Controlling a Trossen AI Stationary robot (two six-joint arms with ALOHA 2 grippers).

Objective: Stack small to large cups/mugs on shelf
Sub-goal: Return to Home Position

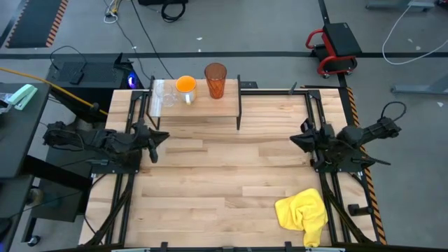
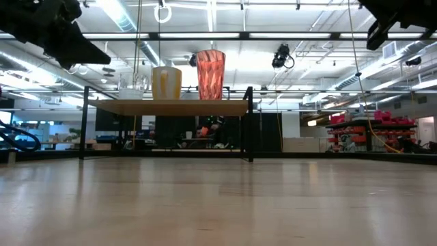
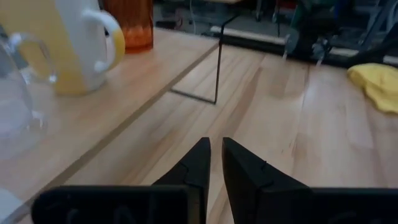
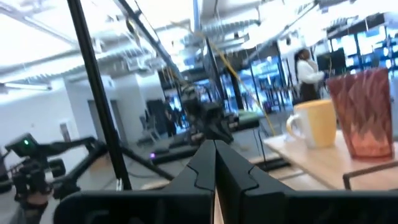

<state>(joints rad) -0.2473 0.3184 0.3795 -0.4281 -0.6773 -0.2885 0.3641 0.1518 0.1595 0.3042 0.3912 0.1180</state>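
The shelf (image 1: 199, 108) stands on its thin black legs at the table's far left. On it, in a row from left to right, stand the small clear glass (image 1: 166, 98), the yellow mug (image 1: 185, 87) and the tall ribbed tumbler (image 1: 215, 80). My left gripper (image 1: 165, 136) hangs at the table's left side, just nearer than the shelf. It points toward the right, and a narrow gap shows between its fingers (image 3: 215, 144), with nothing in it. My right gripper (image 1: 292, 140) hangs at the table's right side, shut and empty (image 4: 214, 146).
A crumpled yellow cloth (image 1: 302, 212) lies near the front right corner. Black frame rails (image 1: 124, 189) run along both sides of the table under the arms. Bare wood (image 1: 224, 175) lies between the grippers. A person (image 4: 306, 68) stands in the room beyond.
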